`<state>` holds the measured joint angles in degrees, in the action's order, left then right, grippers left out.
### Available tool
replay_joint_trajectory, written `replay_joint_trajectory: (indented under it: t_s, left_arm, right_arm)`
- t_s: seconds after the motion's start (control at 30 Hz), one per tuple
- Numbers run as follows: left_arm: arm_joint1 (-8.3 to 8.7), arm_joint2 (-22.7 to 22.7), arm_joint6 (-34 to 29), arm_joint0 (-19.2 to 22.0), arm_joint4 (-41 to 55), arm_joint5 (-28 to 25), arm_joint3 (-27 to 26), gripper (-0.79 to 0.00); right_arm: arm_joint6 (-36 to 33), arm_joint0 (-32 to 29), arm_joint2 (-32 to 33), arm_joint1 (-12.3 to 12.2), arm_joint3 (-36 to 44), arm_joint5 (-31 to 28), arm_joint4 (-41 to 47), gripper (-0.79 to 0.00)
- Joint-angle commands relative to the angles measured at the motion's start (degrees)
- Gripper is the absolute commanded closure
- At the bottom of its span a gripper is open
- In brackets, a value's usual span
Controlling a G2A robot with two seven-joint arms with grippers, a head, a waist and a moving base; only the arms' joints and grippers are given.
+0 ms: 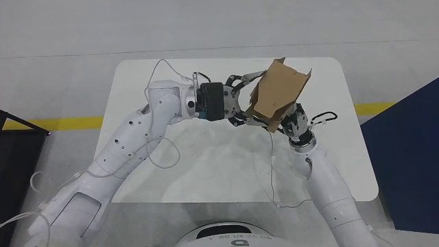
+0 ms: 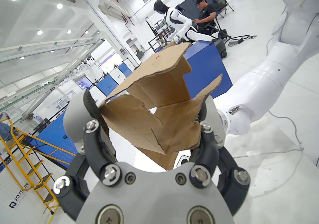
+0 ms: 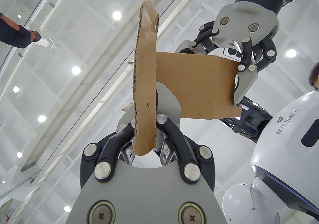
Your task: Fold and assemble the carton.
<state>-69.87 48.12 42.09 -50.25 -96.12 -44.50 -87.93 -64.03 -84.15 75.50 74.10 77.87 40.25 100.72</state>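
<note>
The half-folded brown cardboard carton (image 1: 278, 92) sits between both claws. The right claw (image 3: 147, 130) pinches its edge tight. The left claw (image 2: 149, 113) hugs its sides, fingers wide. Squeeze slowly, I think, so it folds square.

Plain brown carton (image 1: 278, 92); white table (image 1: 219, 171); grey floor (image 1: 206, 14), yellow stripe (image 1: 68, 122).

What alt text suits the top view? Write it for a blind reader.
A partly folded brown cardboard carton is held over a white table. The left gripper clasps its side, and the right gripper pinches its near edge.
</note>
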Motion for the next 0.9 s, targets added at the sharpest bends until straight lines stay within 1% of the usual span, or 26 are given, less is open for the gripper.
replay_joint_trajectory:
  t_s: [0.0, 0.23, 0.5, 0.67, 0.87]
  left_arm:
    - [-0.22, -0.5, -0.7, 0.5, 0.6, 0.0, 0.5, -0.785]
    - [-0.69, -0.6, -1.7, 1.6, 3.4, 0.0, 2.2, -0.785]
    - [-1.41, -1.2, -2.7, 2.1, 9.6, -1.9, 3.1, -0.785]
    - [-1.7, -1.0, -3.3, 2.7, 11.9, -2.9, 3.5, -0.785]
    - [-1.67, 0.1, -6.6, 3.4, 12.0, -2.9, 4.3, -0.785]
  right_arm:
    - [-0.1, -0.1, 0.1, -0.1, 0.2, -0.1, 0.1, 0.0]
    - [-0.3, -0.6, 0.3, -0.3, 0.8, -0.3, 0.6, 0.0]
    - [-0.5, -0.6, -0.1, -0.6, 1.1, -0.5, 0.7, 0.0]
    - [-0.8, -0.5, -0.4, -0.7, 1.1, -0.8, 0.8, 0.0]
    - [-0.8, -0.2, -0.8, -0.9, 1.0, -0.8, 1.0, 0.0]
